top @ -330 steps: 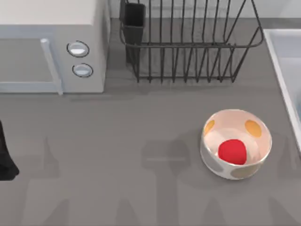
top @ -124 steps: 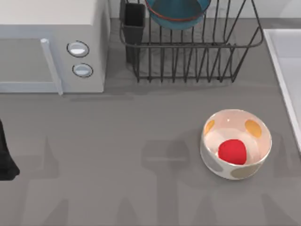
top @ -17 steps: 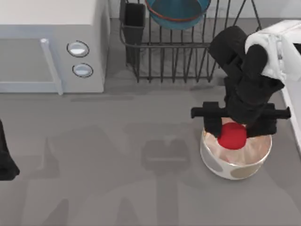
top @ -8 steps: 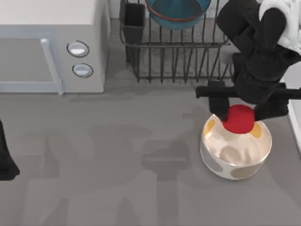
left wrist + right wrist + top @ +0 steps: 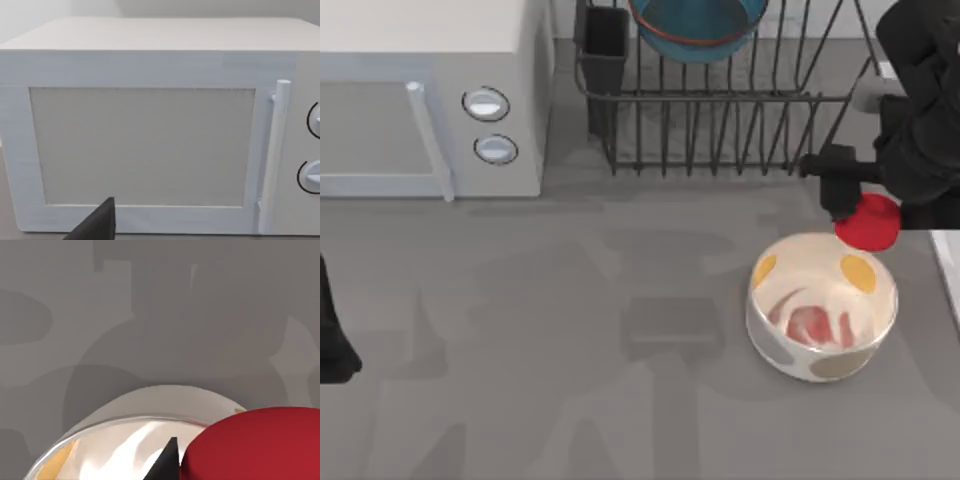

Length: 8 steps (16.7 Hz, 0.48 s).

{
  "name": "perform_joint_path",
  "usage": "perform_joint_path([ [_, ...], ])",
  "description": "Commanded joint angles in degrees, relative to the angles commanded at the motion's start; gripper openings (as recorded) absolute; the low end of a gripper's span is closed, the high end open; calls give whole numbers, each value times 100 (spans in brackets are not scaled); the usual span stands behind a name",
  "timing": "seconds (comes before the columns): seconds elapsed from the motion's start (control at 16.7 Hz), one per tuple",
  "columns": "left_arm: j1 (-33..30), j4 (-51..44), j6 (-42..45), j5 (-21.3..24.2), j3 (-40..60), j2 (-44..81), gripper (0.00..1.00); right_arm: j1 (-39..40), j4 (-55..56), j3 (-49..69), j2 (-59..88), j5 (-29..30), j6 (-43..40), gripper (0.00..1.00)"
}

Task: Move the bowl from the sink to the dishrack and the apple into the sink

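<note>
My right gripper (image 5: 868,212) is shut on the red apple (image 5: 868,221) and holds it in the air, just above the far right rim of the cream spotted bowl (image 5: 822,306). The right wrist view has the apple (image 5: 255,445) close up over that bowl (image 5: 150,440). The blue-teal bowl (image 5: 696,25) with its reddish rim sits in the black wire dishrack (image 5: 720,95) at the back. A strip of the sink's pale rim (image 5: 948,262) runs along the right edge. My left arm (image 5: 332,335) is parked at the left edge.
A white microwave (image 5: 425,95) fills the back left, and its door (image 5: 145,145) faces the left wrist camera. The rack's black utensil cup (image 5: 605,45) stands at its left corner. Bare grey counter (image 5: 570,330) lies in front.
The right gripper lifted the apple out of the spotted bowl and carried it up and to the right, toward the sink. The bowl stays in the rack.
</note>
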Motion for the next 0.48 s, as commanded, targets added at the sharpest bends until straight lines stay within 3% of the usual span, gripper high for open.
perform_joint_path([
  [0.48,0,0,0,0,0,0,100,-2345,3972,-2267,-205,-1023,-1178,0],
])
